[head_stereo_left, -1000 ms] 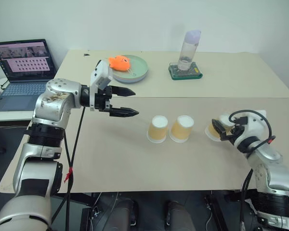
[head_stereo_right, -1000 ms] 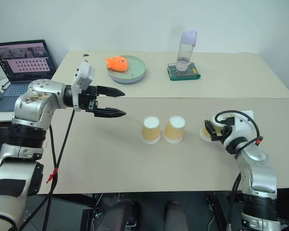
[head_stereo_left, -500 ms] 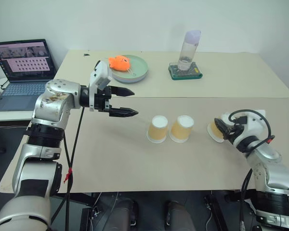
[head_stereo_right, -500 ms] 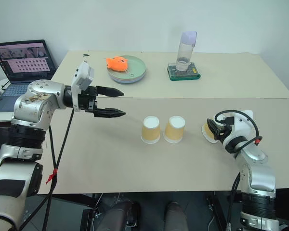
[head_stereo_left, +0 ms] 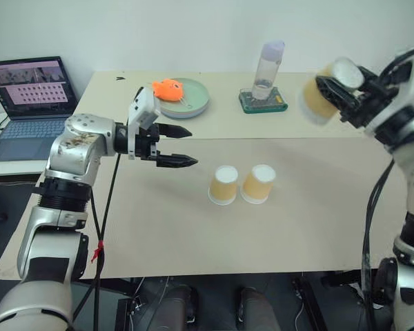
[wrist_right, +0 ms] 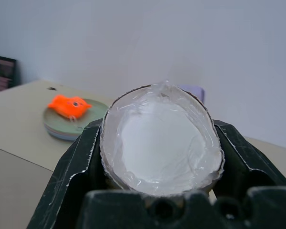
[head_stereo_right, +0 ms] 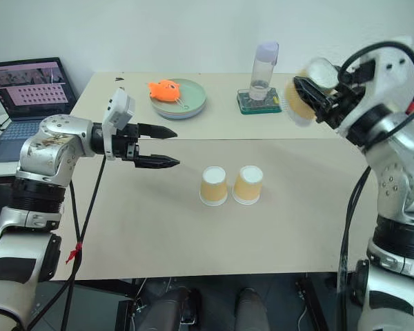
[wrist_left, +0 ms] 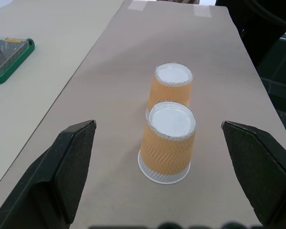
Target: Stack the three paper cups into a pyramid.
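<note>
One paper cup [wrist_right: 161, 140] lies on its side, clamped between the two fingers of the right gripper [head_stereo_left: 336, 94], which holds it in the air well above the table [head_stereo_left: 193, 234]. Below that gripper and to its left, the other two cups [head_stereo_left: 241, 185] stand upside down on the table, side by side with a small gap between them. The left gripper [head_stereo_left: 181, 145] hovers to the left of the pair, its fingers spread wide and empty, pointing toward them. Beyond the left gripper sits a green plate [head_stereo_left: 195, 102] with an orange toy fish [head_stereo_left: 168, 89]; near the right gripper, a clear bottle [head_stereo_left: 268, 67] stands on a green tray [head_stereo_left: 263, 103]. A laptop [head_stereo_left: 33, 103] is behind the left arm.
</note>
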You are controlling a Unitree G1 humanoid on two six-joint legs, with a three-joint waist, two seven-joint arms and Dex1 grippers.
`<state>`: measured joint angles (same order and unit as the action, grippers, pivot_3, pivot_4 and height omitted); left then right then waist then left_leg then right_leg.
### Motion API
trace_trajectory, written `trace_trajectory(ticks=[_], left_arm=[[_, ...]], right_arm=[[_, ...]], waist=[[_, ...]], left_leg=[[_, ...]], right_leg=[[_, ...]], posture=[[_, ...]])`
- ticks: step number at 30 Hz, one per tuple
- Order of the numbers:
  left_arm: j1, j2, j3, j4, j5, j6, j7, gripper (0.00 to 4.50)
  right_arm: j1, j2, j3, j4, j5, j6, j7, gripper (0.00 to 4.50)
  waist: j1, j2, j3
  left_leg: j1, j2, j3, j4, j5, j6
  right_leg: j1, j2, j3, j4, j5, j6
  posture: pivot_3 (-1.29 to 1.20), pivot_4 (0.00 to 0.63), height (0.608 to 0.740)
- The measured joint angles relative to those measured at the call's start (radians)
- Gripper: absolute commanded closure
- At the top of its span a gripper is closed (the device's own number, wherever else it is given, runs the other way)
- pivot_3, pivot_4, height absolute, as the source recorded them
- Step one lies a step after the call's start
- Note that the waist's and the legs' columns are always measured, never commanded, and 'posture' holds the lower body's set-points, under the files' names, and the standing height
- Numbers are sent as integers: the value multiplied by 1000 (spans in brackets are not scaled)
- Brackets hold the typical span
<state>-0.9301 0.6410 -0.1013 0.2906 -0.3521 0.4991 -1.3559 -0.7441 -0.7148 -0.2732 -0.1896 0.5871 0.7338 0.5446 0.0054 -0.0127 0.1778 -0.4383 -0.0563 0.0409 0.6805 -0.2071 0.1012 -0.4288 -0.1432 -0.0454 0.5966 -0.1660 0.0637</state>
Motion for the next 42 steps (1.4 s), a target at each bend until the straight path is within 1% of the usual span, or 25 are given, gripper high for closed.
trace_trajectory(ticks=[2,3,4,7,11,17,22,31,38,40,41,42], left_arm=[[0,-2,0,0,0,0,1,0],[4,1,1,0,-1,1,3,0],[4,-1,1,-1,-1,2,4,0],[5,-2,1,-4,-1,1,6,0],[7,-3,0,-10,-2,3,10,0],[32,-2,0,-38,-3,10,13,0],[37,3,2,-47,-3,28,17,0],[39,9,2,-61,-4,42,21,0],[39,19,2,-62,-4,45,21,0],[39,21,2,-62,-4,45,20,0],[39,22,2,-62,-4,45,19,0],[39,22,2,-62,-4,45,19,0]], right_arm=[[-14,1,33,15,24,25,32,1943],[-46,11,80,46,49,53,102,1943],[-64,16,112,54,60,61,140,1943],[-116,22,209,84,64,66,255,1943],[-145,28,292,138,62,78,354,1943],[-148,29,328,163,45,99,431,1943],[-110,9,369,183,-14,52,496,1943],[-81,10,379,224,-94,-49,538,1943],[-81,20,377,249,-113,-92,547,1943],[-76,20,375,250,-115,-100,548,987],[-73,22,374,251,-116,-106,547,807],[-71,23,374,252,-118,-113,547,470]], waist=[[0,0,0],[2,0,0],[2,0,0],[1,0,0],[3,0,0],[3,0,0],[3,0,0],[3,0,0],[3,0,0],[3,0,0],[3,0,0],[3,0,0]], left_leg=[[0,0,0,0,0,1],[0,-1,0,1,0,1],[0,-1,0,1,0,1],[0,-1,0,1,0,1],[-1,-1,0,1,0,1],[-1,-1,0,1,0,0],[-1,-1,0,1,1,0],[-3,-2,1,1,2,-2],[-3,-2,1,1,2,-2],[-3,-2,1,1,2,-2],[-3,-2,1,1,2,-2],[-3,-2,1,1,2,-2]], right_leg=[[0,0,0,0,0,0],[0,-1,0,0,0,0],[0,-1,0,0,0,0],[0,-1,0,0,0,0],[0,-1,-1,0,0,0],[-2,-1,0,1,0,0],[-3,-1,0,2,0,0],[-6,-1,1,6,0,0],[-7,-1,1,7,0,0],[-7,-1,1,7,0,0],[-7,-1,1,7,0,0],[-7,-1,1,7,0,0]], posture=[[0,150,740],[0,150,740],[0,150,740],[0,150,740],[0,150,740],[0,150,740],[0,150,740],[0,150,740],[0,150,740],[0,150,740],[0,150,740],[0,150,740]])
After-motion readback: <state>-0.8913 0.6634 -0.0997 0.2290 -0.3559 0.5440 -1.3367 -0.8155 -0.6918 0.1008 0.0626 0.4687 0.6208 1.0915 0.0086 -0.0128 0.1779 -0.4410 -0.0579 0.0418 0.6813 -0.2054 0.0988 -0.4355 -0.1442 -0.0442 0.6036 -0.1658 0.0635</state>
